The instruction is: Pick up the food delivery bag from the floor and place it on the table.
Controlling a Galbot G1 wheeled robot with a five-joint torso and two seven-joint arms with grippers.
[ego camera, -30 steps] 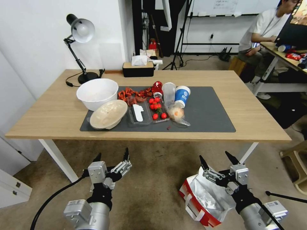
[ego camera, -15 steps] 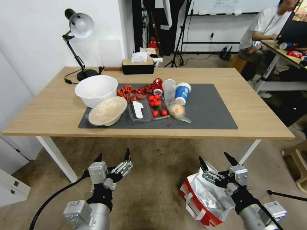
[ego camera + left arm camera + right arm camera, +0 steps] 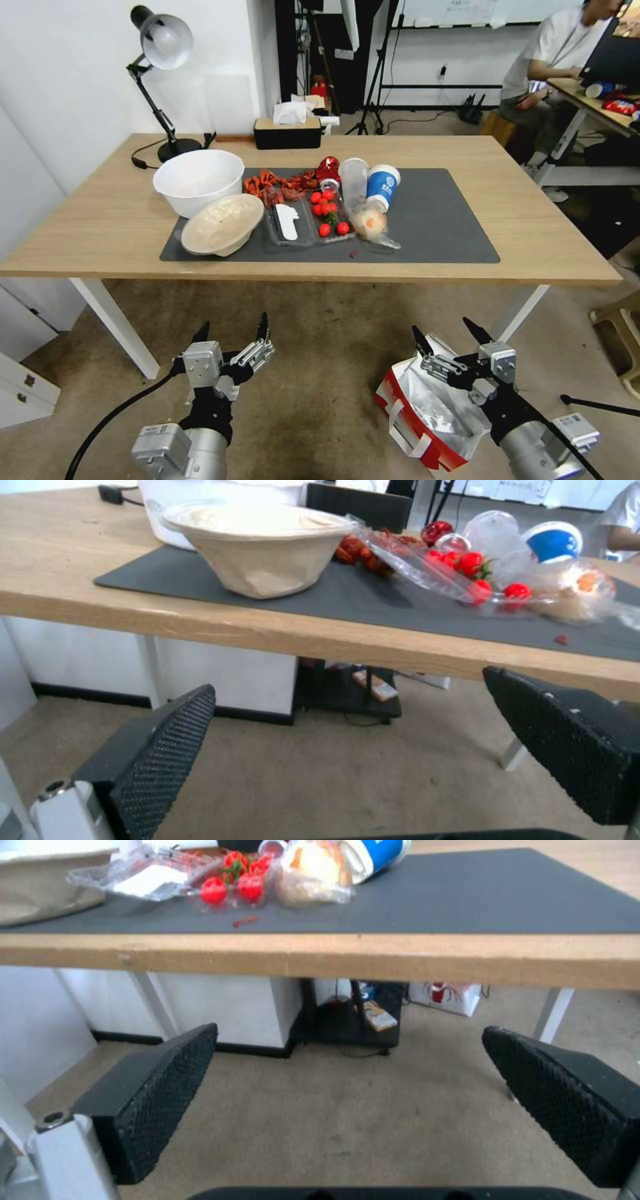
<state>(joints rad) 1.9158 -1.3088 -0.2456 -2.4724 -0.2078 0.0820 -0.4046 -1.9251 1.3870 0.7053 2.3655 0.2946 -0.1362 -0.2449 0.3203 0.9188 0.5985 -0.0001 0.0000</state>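
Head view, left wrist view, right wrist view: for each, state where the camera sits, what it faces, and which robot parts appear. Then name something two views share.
Head view: from the robot's head, down over the table, floor and food delivery bag; both arms, left gripper, right gripper.
Left wrist view: on the left wrist, toward the table edge; open fingers.
Right wrist view: on the right wrist, toward the table's underside; open fingers.
Shared: the dark grey mat and cherry tomatoes.

one bag (image 3: 427, 413), two bowls (image 3: 198, 180), one lamp (image 3: 157, 63)

The table (image 3: 547, 247) has bare wood right of the cluttered dark grey mat (image 3: 440, 227).
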